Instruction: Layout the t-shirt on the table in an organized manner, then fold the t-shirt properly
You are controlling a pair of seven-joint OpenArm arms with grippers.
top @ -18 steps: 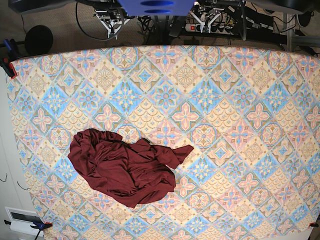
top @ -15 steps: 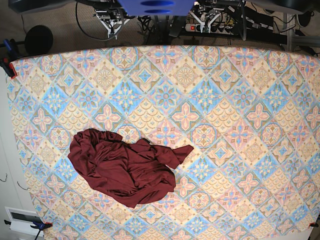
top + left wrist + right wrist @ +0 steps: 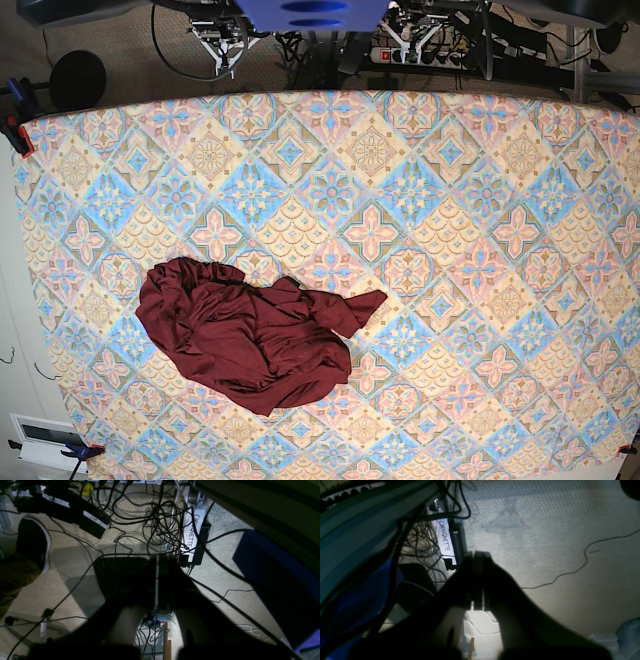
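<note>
The dark maroon t-shirt (image 3: 250,335) lies crumpled in a heap on the patterned table (image 3: 450,200), at its front left, with one part sticking out to the right. Both arms are parked beyond the table's far edge, far from the shirt. My left gripper (image 3: 157,563) is shut and empty, and hangs over the floor cables. My right gripper (image 3: 476,555) is shut and empty, also over the carpet. In the base view only the arm parts show, at the top left (image 3: 222,40) and the top right (image 3: 410,30).
Tangled cables (image 3: 160,520) and a labelled power unit (image 3: 192,537) lie on the carpet behind the table. A blue base (image 3: 312,12) stands between the arms. Clamps (image 3: 18,125) hold the cloth at the table's corners.
The arm at the top right of the base view has not shifted. The t-shirt has not moved.
</note>
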